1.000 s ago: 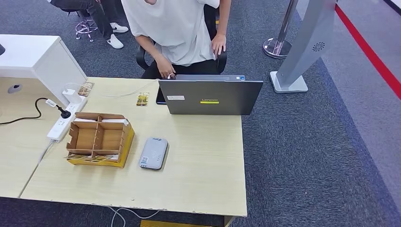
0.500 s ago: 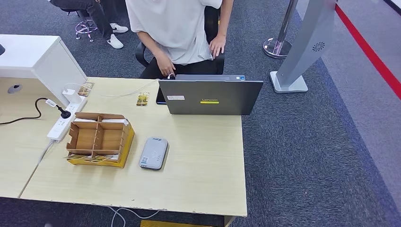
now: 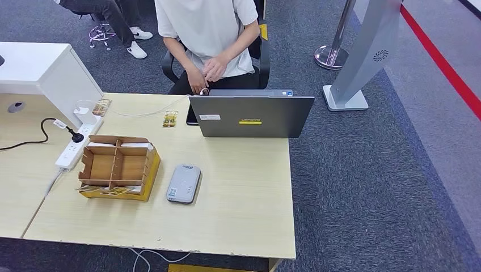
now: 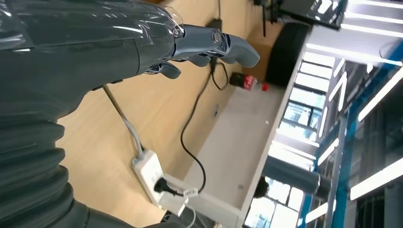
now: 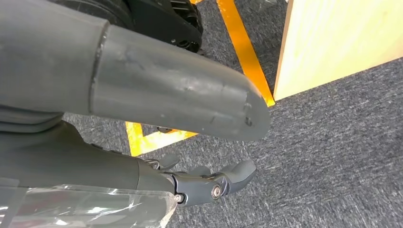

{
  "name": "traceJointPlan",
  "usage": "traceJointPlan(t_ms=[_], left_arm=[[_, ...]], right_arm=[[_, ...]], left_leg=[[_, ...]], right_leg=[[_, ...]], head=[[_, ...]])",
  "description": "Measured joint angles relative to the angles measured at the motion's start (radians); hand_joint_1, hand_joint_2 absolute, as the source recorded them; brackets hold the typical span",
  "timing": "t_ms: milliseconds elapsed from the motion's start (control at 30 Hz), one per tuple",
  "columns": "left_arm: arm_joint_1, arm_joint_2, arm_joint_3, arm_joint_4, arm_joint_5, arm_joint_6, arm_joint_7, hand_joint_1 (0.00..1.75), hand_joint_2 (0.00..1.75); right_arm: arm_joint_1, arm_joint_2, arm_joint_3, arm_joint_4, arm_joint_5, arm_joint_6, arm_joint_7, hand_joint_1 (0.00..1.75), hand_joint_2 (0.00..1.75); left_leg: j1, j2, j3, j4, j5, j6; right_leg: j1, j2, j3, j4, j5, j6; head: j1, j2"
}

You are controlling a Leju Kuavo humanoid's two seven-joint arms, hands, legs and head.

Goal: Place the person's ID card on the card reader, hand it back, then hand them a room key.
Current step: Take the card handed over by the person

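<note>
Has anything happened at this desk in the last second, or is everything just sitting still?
The person moved: they settled back, and the hand that rested on the chair came in to join the other in front of them, near the top edge of the laptop. The card reader, the cardboard box and the power strip stayed put.

Right hand empty, fingers apart, above carpet.

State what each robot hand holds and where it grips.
Nothing: the left hand and the right hand both hang free with nothing in them.
</note>
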Motion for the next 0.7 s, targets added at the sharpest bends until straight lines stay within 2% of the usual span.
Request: traceJointPlan(t_ms=[67,267,567,700], left_arm=[[-0.008,0.040,-0.074,-0.076,-0.051,-0.004,-0.012,0.00,1.75],[-0.043,0.093,-0.198,-0.098,-0.218,0.085,0.000,0.00,1.75],[-0.124,0.154,-0.365,-0.082,-0.448,0.193,0.076,0.00,1.75],[-0.146,0.171,-0.408,-0.072,-0.513,0.223,0.100,0.00,1.75]], right_arm=[[-0.004,-0.004,0.000,0.004,0.004,0.010,0.009,0.00,0.00],[-0.015,-0.006,0.000,0.009,0.006,0.025,0.022,0.00,0.00],[-0.032,-0.007,0.000,0.016,0.011,0.035,0.040,0.00,0.00],[-0.036,-0.007,0.000,0.018,0.012,0.041,0.044,0.00,0.00]], left_leg=[[0.000,0.000,0.000,0.000,0.000,0.000],[0.000,0.000,0.001,0.000,0.001,0.000],[0.000,0.000,0.000,0.000,0.001,-0.001],[-0.001,0.003,0.001,0.000,0.001,-0.001]], right_leg=[[0.000,0.000,0.000,0.000,0.000,0.000],[0.000,0.000,0.000,0.000,0.001,-0.001],[0.000,0.000,0.000,0.001,0.001,-0.001],[0.000,0.003,-0.001,0.001,0.001,-0.001]], head=[[-0.001,0.000],[0.000,0.000],[0.000,0.000],[-0.001,0.000]])
